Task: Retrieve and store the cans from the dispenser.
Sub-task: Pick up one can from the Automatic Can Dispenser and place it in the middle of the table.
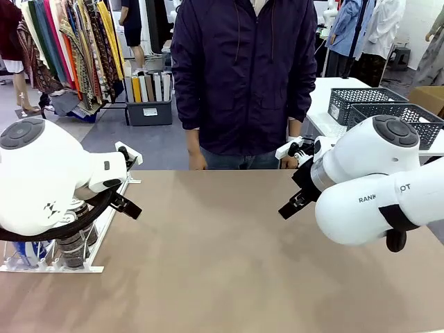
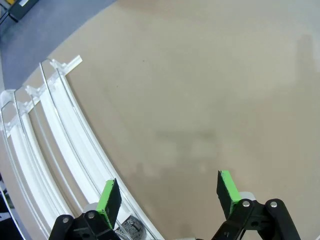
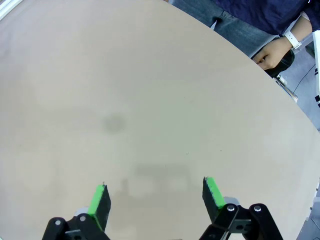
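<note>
Several cans (image 1: 73, 246) sit in dispenser (image 1: 52, 268) along left edge of table (image 1: 229, 263), near corner, lanes running w/ that edge. L fingers (image 2: 108, 197) wide open, empty, just beside its rails, so nearer; R fingers (image 3: 98, 200) open, empty, well apart.

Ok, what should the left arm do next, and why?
Probably shift the left gripper sideways over the dispenser, toward the cans at its near end: the jaws stand open and empty above bare table beside it, so no can sits between them.
</note>
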`<state>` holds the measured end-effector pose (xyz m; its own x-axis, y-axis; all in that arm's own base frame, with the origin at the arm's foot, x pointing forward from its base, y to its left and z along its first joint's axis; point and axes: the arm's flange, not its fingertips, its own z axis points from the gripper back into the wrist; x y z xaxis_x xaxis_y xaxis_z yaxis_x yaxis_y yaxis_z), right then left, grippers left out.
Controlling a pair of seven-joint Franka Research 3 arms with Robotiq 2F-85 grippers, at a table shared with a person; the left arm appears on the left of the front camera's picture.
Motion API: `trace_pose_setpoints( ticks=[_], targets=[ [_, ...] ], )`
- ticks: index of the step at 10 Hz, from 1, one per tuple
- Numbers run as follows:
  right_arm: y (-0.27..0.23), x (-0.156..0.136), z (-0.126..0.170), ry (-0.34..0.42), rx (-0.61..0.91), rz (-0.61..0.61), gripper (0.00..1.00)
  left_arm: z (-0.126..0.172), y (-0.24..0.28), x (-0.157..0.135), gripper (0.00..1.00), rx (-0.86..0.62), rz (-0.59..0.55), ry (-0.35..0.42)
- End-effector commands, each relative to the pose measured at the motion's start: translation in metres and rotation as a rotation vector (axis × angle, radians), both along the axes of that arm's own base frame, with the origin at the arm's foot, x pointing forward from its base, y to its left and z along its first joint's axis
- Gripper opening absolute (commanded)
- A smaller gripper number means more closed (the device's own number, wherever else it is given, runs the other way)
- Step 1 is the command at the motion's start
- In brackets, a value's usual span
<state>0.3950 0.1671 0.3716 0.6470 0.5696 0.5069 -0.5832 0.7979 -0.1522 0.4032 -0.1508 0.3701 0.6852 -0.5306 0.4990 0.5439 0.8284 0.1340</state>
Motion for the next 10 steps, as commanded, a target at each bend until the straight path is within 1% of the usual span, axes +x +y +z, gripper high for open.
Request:
trace_pose_setpoints(
  ticks=[1,3,4,5,6,7,8,9,10],
  targets=[
    [0.000,0.000,0.000,0.000,0.000,0.000,1.00,0.000,0.000,0.000,1.00,0.000,-0.001,-0.001],
    [0.000,0.000,0.000,0.000,0.000,0.000,1.00,0.000,0.000,0.000,1.00,0.000,0.000,0.000],
    [-0.010,-0.004,0.012,0.130,0.125,0.026,1.00,0.016,-0.001,-0.005,1.00,-0.139,-0.023,0.107],
    [-0.020,-0.009,0.027,0.240,0.292,-0.034,1.00,0.036,-0.008,-0.006,1.00,-0.281,0.096,0.349],
    [-0.033,-0.017,0.045,0.337,0.487,-0.121,1.00,0.054,-0.011,-0.014,1.00,-0.393,0.079,0.482],
    [-0.054,-0.028,0.061,0.464,0.635,-0.092,1.00,0.070,-0.006,-0.018,1.00,-0.439,0.081,0.516],
    [-0.086,-0.043,0.075,0.496,0.781,-0.068,1.00,0.099,0.019,-0.027,1.00,-0.567,0.058,0.513],
    [-0.121,-0.068,0.086,0.480,0.916,0.007,1.00,0.128,0.062,-0.046,1.00,-0.708,0.040,0.466],
    [-0.164,-0.095,0.093,0.402,1.008,-0.012,1.00,0.150,0.116,-0.069,1.00,-0.849,0.113,0.363]
  ],
)
